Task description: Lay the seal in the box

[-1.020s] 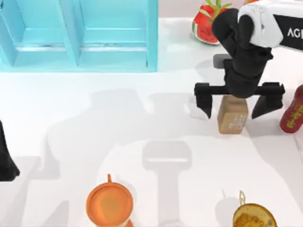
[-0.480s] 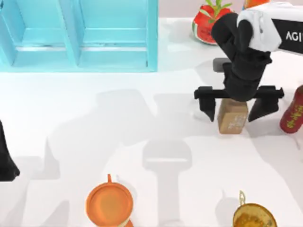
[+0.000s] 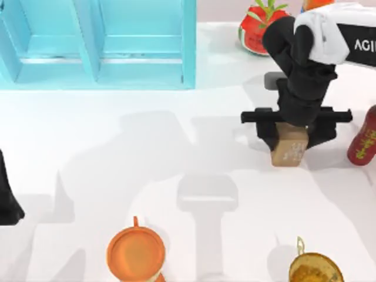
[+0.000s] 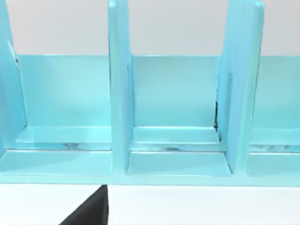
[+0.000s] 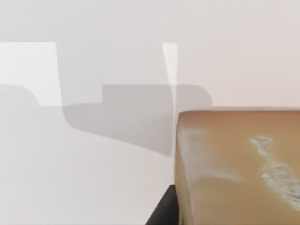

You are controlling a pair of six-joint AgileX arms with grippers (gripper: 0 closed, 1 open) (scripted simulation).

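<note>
The seal point(image 3: 289, 150), a small tan block with faint white marks, stands on the white table at the right. My right gripper point(image 3: 295, 136) hangs straight over it, its black fingers pressed against the block's two sides. In the right wrist view the seal point(image 5: 239, 168) looms close, with a dark finger point(image 5: 164, 211) at its edge. The box point(image 3: 188, 47), light blue with upright dividers, lies at the back left, well apart from the seal. Its compartments face the left wrist view, where the box point(image 4: 119, 93) is seen from the front. My left gripper point(image 3: 6, 200) is parked at the left edge.
A red bottle point(image 3: 364, 138) with yellow characters stands just right of the right gripper. A watermelon-like piece point(image 3: 258, 26) sits behind it. An orange pot point(image 3: 135, 254) and a golden-brown pot point(image 3: 315, 269) rest at the front edge. Bare white table lies between seal and box.
The right gripper's fingers have drawn inward from a wide spread until they meet the seal's sides. The seal has not turned. The left arm has not moved.
</note>
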